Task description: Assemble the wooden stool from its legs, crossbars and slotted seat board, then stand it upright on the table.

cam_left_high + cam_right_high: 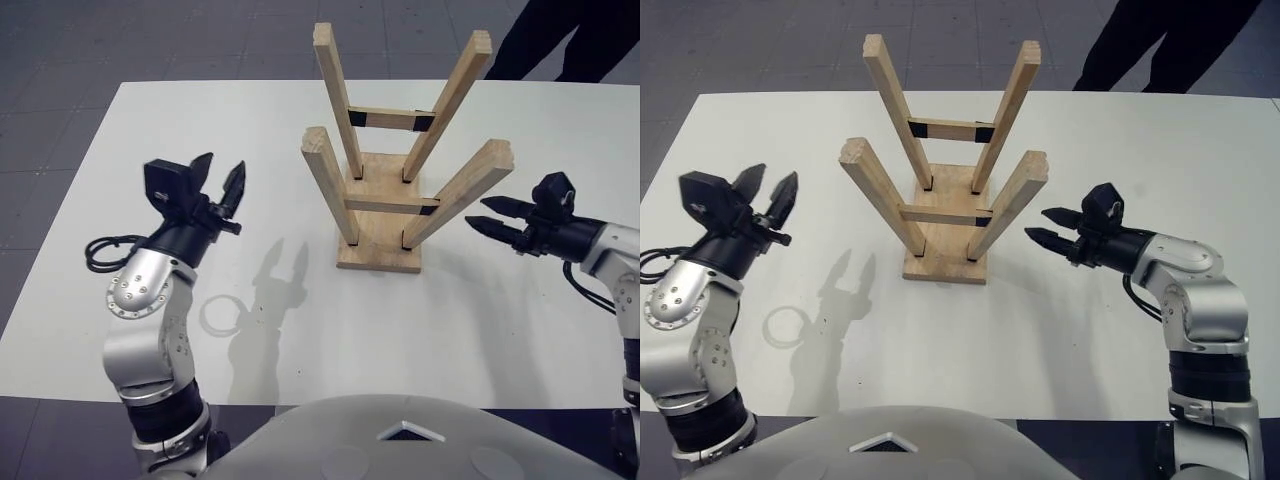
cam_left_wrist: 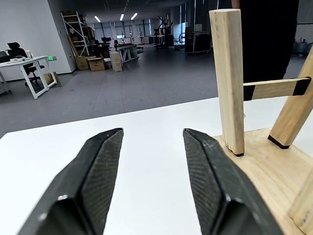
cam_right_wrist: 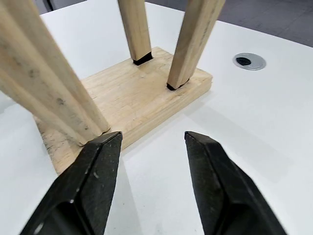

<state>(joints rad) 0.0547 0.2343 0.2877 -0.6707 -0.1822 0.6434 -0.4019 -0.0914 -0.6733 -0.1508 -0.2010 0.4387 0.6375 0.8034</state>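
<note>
The wooden stool (image 1: 385, 215) rests upside down in the middle of the white table (image 1: 500, 330). Its seat board (image 1: 385, 255) lies flat and its legs (image 1: 330, 185) point up, joined by two crossbars (image 1: 392, 118) with black ends. My left gripper (image 1: 220, 183) hovers open to the left of the stool, apart from it. In the left wrist view a leg (image 2: 228, 78) stands just beyond the open fingers (image 2: 205, 161). My right gripper (image 1: 485, 215) is open at the stool's right side, close to the seat board (image 3: 132, 98), touching nothing.
A black cable (image 1: 100, 250) loops from my left arm's wrist. The cable's faint ring-shaped shadow falls on the table in front of my left arm. A round grommet (image 3: 249, 60) is set in the tabletop past the stool.
</note>
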